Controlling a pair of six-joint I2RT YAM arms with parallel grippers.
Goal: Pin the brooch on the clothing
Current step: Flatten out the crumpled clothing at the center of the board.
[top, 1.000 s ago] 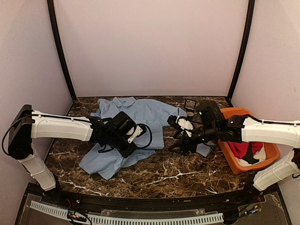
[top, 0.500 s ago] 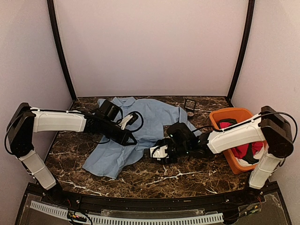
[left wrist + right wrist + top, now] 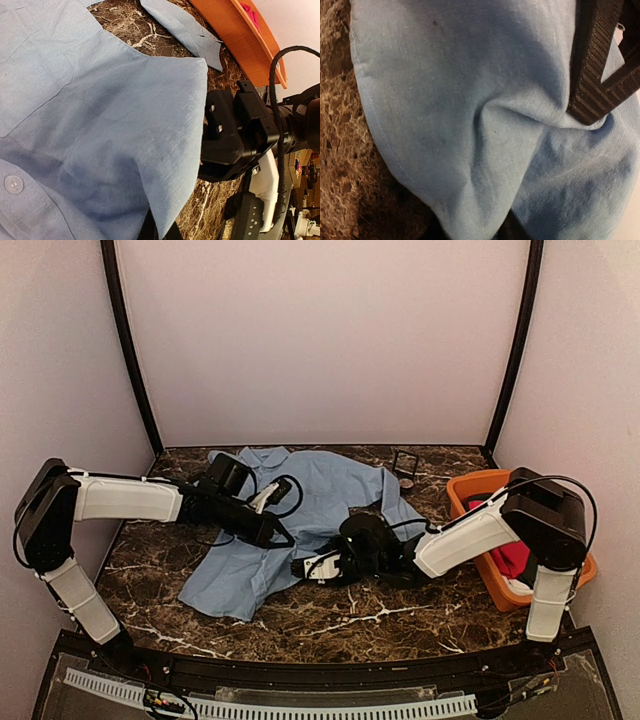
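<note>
Clothing: you see the light blue clothing [image 3: 325, 490] lying spread on the marble tabletop [image 3: 400, 615]. Its collar is at the back left, and one sleeve reaches toward the orange basket [image 3: 470, 482].
Left claw: your left claw [image 3: 275, 533] is a little above the tabletop, over the middle of the clothing. It is closed and has the cloth pinched. In the right wrist view the folds run together at a black ribbed finger [image 3: 595, 75] that comes in from the upper right.
Right claw: your right claw [image 3: 302, 567] lies low at the near edge of the clothing, just beside the left claw. The cloth covers its tips in both wrist views. It is partly open and closing, but you cannot tell if it holds any cloth.
Cloth at the claws: in the left wrist view, a fold of the cloth edge lies in front of the black body of the right claw. A white button [image 3: 13, 184] sits at the lower left.
Hem: in the right wrist view the stitched hem [image 3: 375, 125] curves over the brown marble.
Basket: it stands at the right side of the tabletop with a red garment [image 3: 512, 558] inside. The elbow of the right arm hides part of it in the top view.
Back of tabletop: a small black frame [image 3: 405, 460] stands behind the sleeve, well apart from both claws.
</note>
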